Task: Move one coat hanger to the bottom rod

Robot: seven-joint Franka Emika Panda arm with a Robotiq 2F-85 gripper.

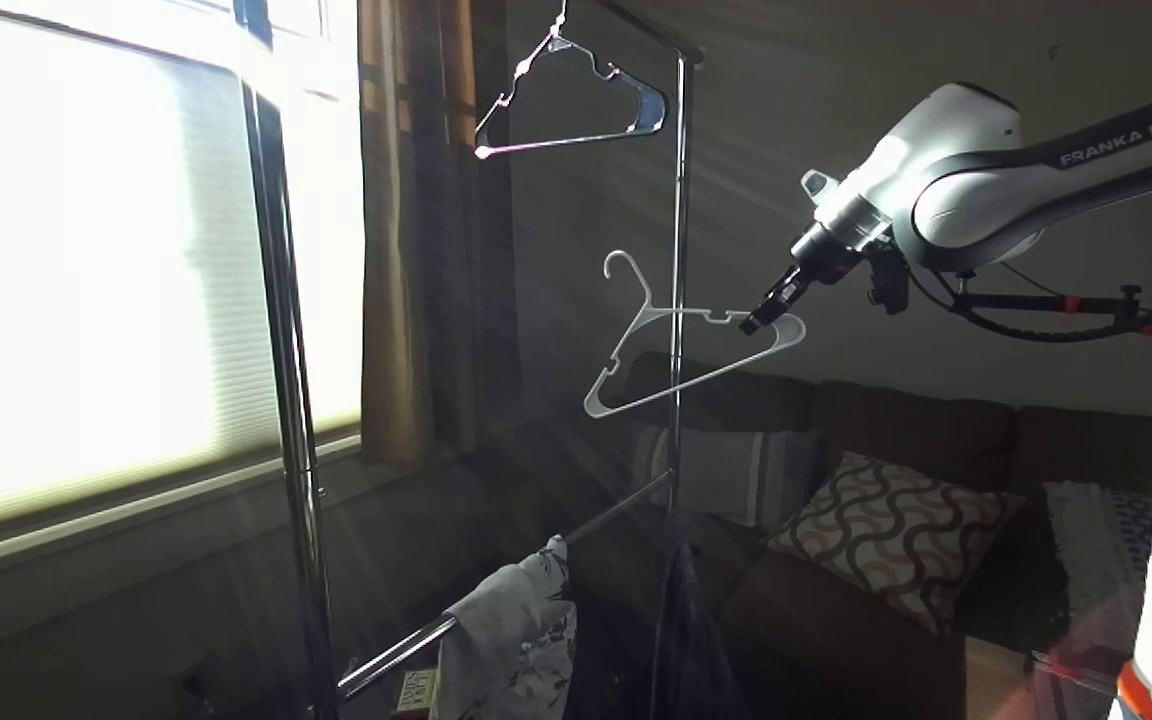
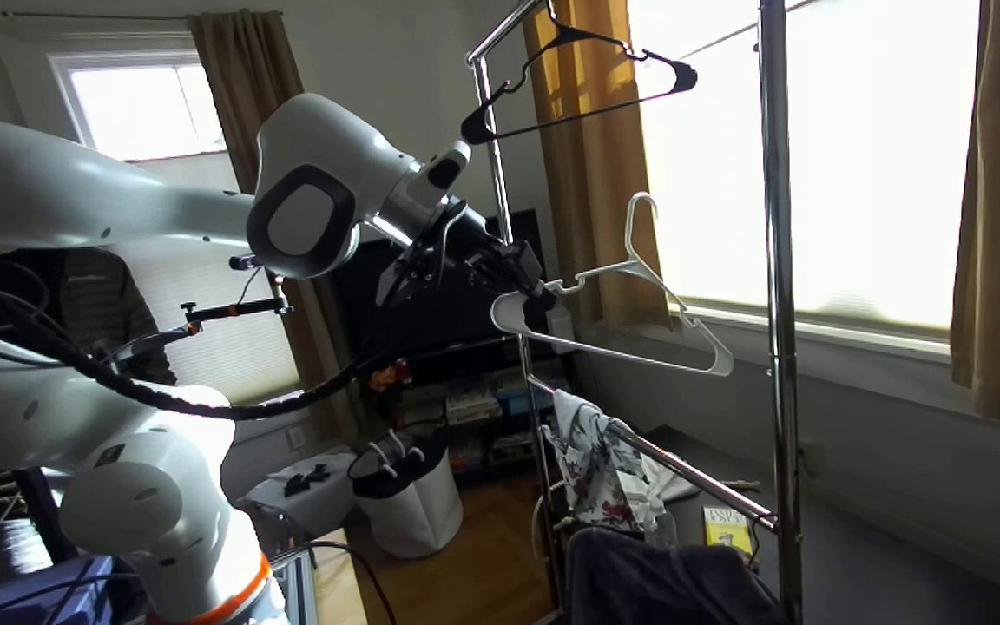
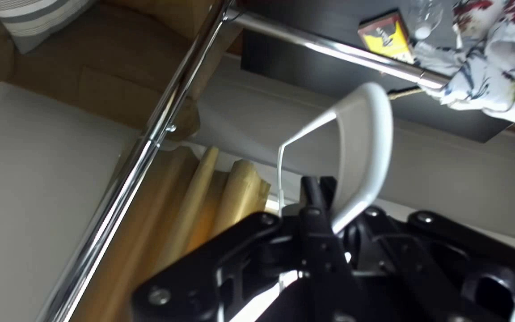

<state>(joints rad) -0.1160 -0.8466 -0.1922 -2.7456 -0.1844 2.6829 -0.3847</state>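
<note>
The coat hanger (image 1: pixel 696 379) was white, slim and triangular, with a notch in each shoulder, broad rounded ends and a free, open hook. It was tilted, its lower bar sloping down away from the gripper (image 1: pixel 751 326). The fingers (image 3: pixel 316 223) were clamped on one shoulder, beside its broad end. It hung higher than the bottom rod (image 2: pixel 691 472), well apart.
</note>
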